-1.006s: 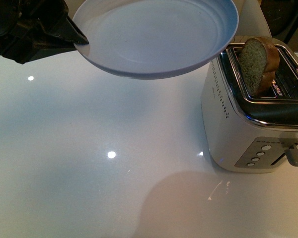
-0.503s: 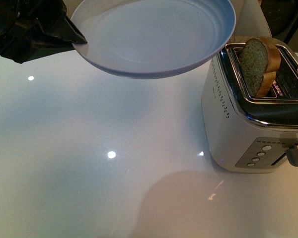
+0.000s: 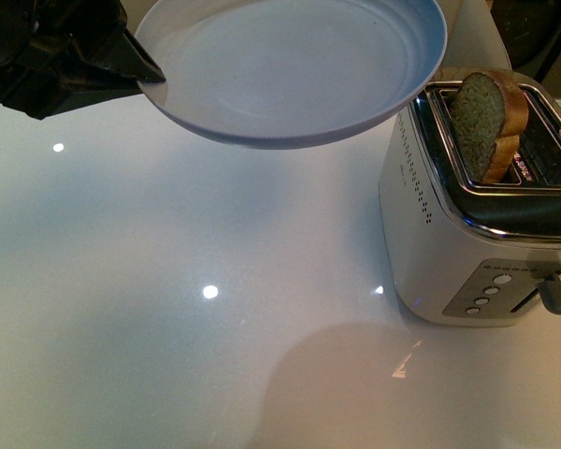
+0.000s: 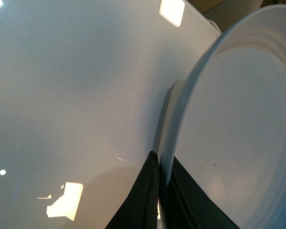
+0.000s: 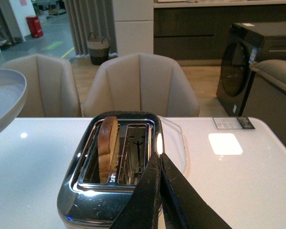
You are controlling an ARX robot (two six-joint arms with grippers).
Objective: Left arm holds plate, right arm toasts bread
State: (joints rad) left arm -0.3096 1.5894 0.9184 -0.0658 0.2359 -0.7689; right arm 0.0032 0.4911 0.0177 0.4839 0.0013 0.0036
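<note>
My left gripper [image 3: 151,75] is shut on the rim of the pale blue-grey plate [image 3: 290,65] and holds it in the air above the white table, up and left of the toaster [image 3: 477,215]. In the left wrist view the black jaws pinch the plate's rim [image 4: 168,157]. The bread [image 3: 486,117] stands upright in the toaster's left slot, its top sticking out; it also shows in the right wrist view [image 5: 107,148]. My right gripper [image 5: 159,157] is shut and empty, short of the toaster [image 5: 109,191] and well above it.
The toaster's lever [image 3: 559,296] and buttons [image 3: 486,285] face me at the right. The glossy white table [image 3: 168,309] spreads left of it. Beige chairs [image 5: 140,83] stand behind the table, and a dark appliance [image 5: 257,57] further back.
The plate has stayed in place; the bread, toaster and lever look the same.
</note>
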